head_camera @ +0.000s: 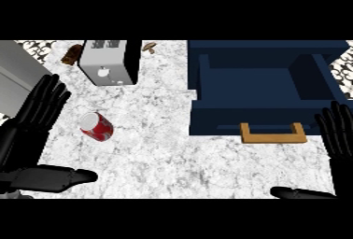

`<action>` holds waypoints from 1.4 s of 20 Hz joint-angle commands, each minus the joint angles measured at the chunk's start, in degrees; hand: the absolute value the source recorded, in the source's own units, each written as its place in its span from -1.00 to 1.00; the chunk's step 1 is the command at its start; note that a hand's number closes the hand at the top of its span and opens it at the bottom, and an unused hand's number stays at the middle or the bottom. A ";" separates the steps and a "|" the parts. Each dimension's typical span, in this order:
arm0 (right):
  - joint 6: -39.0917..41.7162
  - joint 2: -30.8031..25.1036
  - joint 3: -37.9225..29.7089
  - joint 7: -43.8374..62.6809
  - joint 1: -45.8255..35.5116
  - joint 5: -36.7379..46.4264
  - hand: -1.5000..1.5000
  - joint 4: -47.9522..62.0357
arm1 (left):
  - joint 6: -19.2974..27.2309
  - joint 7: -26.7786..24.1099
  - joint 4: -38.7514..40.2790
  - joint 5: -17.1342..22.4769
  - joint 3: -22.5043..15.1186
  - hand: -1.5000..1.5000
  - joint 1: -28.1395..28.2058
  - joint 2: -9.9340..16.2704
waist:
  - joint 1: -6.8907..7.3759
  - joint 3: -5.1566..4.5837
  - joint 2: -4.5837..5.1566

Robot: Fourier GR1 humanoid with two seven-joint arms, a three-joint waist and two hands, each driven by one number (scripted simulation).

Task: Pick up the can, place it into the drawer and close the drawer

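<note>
A red can [95, 126] with a pale top stands upright on the marbled counter [165, 149], left of centre. The dark blue drawer [265, 88] stands pulled out at the upper right, its tan handle [273, 133] facing me. My left hand [38, 112] is open at the left edge, fingers straight and pointing up, its thumb low near the bottom; it sits a short way left of the can without touching it. At the right edge my right hand [338, 133] is open too, fingers up, just right of the handle.
A silver toaster [108, 62] stands behind the can at the upper left. A brown item [71, 54] lies left of it and a small mushroom-like thing [149, 46] to its right. A grey appliance [17, 74] fills the far left corner.
</note>
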 commanded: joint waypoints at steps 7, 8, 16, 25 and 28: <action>2.10 1.12 -0.06 -2.63 1.13 0.24 -1.00 1.35 | 1.85 -3.15 11.41 -4.21 1.31 -1.00 -6.01 -1.48 | -0.24 -0.02 0.09; 4.36 0.05 -4.04 -6.92 2.45 -2.76 -1.00 4.47 | -1.62 -3.07 5.76 -0.55 3.71 -1.00 0.10 0.02 | 0.03 -0.01 0.02; 5.40 0.33 -5.74 -5.79 2.80 -2.51 -1.00 4.01 | -2.66 -9.72 17.53 -1.40 5.48 -1.00 -4.11 0.04 | -0.02 -0.02 0.03; 8.41 -0.60 -8.49 -4.02 2.80 -4.95 -1.00 0.81 | -0.33 -15.84 27.32 -5.51 4.09 -1.00 -6.07 -2.20 | -0.11 -0.02 0.03; 8.64 0.14 -7.59 -5.02 3.38 -3.82 -1.00 2.17 | -2.61 -22.92 32.74 -5.06 6.99 -1.00 -4.49 0.01 | -0.07 -0.03 0.05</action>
